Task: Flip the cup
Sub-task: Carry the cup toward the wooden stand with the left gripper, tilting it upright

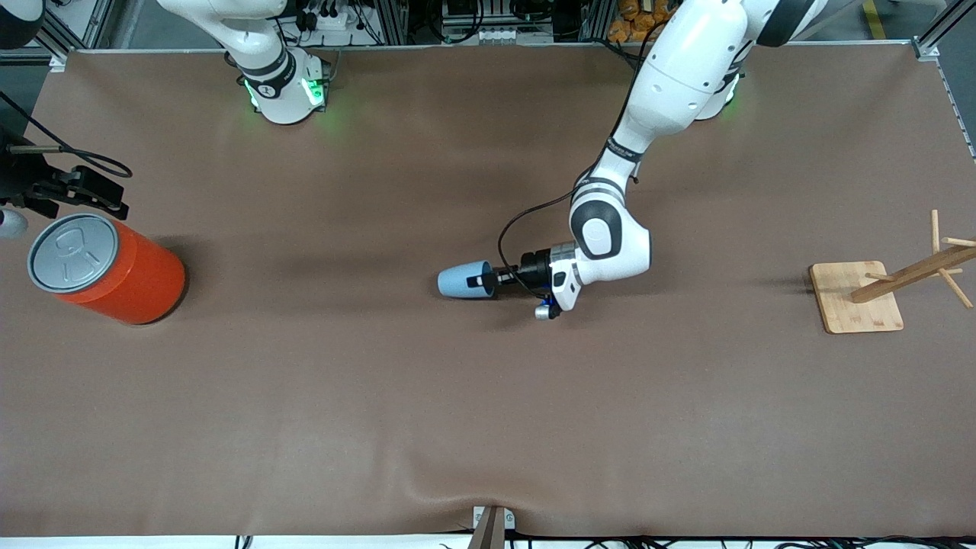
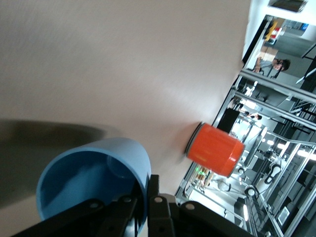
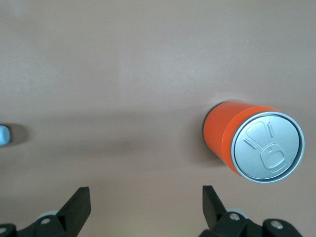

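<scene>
The light-blue cup is on its side near the middle of the table, with its open mouth toward the left arm's end. My left gripper is shut on the cup's rim. In the left wrist view one finger is inside the cup and the other finger is outside its wall. I cannot tell whether the cup rests on the table or hangs just above it. My right gripper is open and empty, waiting over the table beside the orange canister; its fingers stand wide apart in the right wrist view.
A large orange canister with a grey lid stands at the right arm's end; it also shows in the right wrist view and the left wrist view. A wooden rack on a square base stands at the left arm's end.
</scene>
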`<state>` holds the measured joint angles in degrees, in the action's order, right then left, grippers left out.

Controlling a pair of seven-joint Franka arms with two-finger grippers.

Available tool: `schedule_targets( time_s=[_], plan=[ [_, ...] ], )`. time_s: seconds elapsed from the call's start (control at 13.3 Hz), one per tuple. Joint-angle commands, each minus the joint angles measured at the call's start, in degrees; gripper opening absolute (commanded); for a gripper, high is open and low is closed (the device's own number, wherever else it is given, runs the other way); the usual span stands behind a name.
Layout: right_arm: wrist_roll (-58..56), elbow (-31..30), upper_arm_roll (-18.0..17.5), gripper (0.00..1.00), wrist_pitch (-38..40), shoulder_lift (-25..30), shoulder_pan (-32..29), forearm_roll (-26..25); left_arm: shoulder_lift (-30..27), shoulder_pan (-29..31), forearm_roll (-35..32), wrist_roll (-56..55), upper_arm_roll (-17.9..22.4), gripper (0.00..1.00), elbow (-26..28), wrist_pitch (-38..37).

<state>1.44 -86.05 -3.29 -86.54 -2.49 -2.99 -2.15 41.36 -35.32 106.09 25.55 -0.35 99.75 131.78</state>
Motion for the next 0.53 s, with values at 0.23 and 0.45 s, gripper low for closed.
schedule_targets(
  time_s=[0.23,0.45],
  plan=[
    [-0.38,0.62,-0.22,1.00,0.41,-0.32,-0.08,-1.01,-11.20,0.78,-27.63,-26.57,8.51,0.00,-0.18,1.29],
    [-0.30,0.62,-0.22,1.00,0.59,-0.32,0.01,-0.93,-15.25,6.38,-44.42,-31.78,9.05,0.00,0.18,0.94]
  ],
)
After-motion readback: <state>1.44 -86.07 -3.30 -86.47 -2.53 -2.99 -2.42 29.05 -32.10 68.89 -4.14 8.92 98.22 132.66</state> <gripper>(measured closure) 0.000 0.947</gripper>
